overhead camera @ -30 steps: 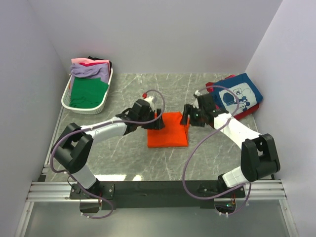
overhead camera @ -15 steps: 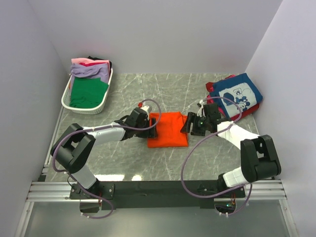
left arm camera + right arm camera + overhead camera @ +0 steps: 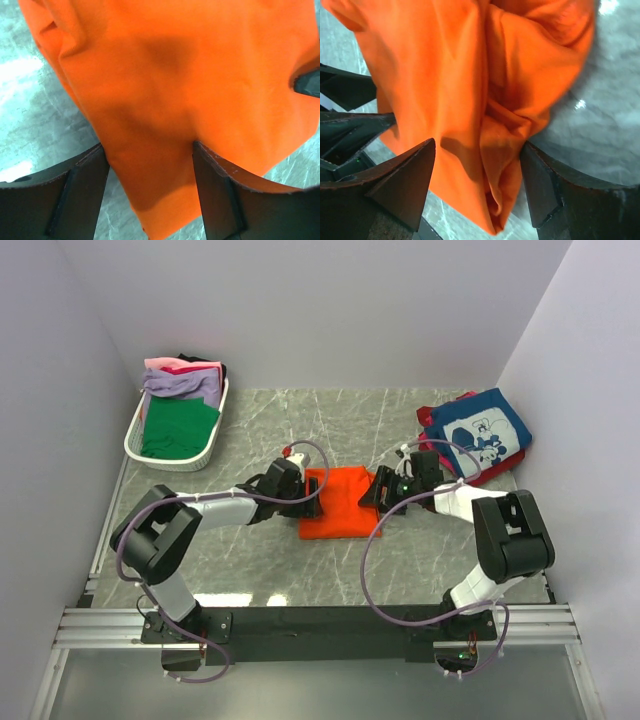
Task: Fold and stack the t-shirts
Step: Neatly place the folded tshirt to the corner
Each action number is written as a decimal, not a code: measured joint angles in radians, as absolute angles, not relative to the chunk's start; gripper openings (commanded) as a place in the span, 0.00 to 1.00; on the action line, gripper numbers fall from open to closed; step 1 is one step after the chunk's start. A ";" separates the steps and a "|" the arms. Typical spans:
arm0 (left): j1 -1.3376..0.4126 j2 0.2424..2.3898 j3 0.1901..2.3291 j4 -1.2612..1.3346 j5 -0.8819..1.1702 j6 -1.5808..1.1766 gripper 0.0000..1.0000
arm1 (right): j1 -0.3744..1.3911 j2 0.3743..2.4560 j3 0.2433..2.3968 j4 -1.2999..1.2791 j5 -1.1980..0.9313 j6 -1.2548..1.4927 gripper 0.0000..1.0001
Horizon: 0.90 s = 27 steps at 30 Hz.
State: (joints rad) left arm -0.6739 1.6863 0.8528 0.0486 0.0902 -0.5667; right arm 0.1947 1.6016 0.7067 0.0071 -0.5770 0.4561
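Note:
The bright orange t-shirt (image 3: 340, 505) lies folded on the table's middle. My left gripper (image 3: 312, 502) is low at its left edge, and my right gripper (image 3: 376, 494) is low at its right edge. In the left wrist view the left gripper (image 3: 149, 150) stands open with orange cloth (image 3: 165, 90) between its fingers. In the right wrist view the right gripper (image 3: 477, 145) is open astride a bunched fold of the orange cloth (image 3: 470, 75). A navy t-shirt with white cartoon print (image 3: 480, 435) lies folded on a red one (image 3: 428, 416) at the back right.
A white slatted basket (image 3: 133, 435) at the back left holds green (image 3: 180, 428), lavender (image 3: 180, 383), pink (image 3: 165, 364) and black (image 3: 203, 360) t-shirts. White walls close in on the left, back and right. The arms' bases sit at the near edge.
Both grippers came down at the orange shirt's left and right sides, low on the table. The shirt's far edge is still bunched toward the right.

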 measured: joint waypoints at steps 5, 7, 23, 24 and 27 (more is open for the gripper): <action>-0.674 1.699 0.856 0.073 0.100 -0.569 0.70 | 0.231 1.636 0.721 0.062 -0.583 0.474 0.74; -0.674 1.704 0.859 0.080 0.105 -0.569 0.70 | 0.253 1.649 0.728 0.079 -0.580 0.481 0.72; -0.675 1.712 0.869 0.086 0.110 -0.570 0.73 | 0.312 1.721 0.816 0.003 -0.461 0.459 0.00; -0.676 1.710 0.870 0.082 0.109 -0.569 0.73 | 0.312 1.724 0.828 -0.010 -0.456 0.452 0.00; -0.675 1.688 0.870 0.045 0.099 -0.567 0.74 | 0.314 1.728 0.873 -0.080 -0.419 0.416 0.00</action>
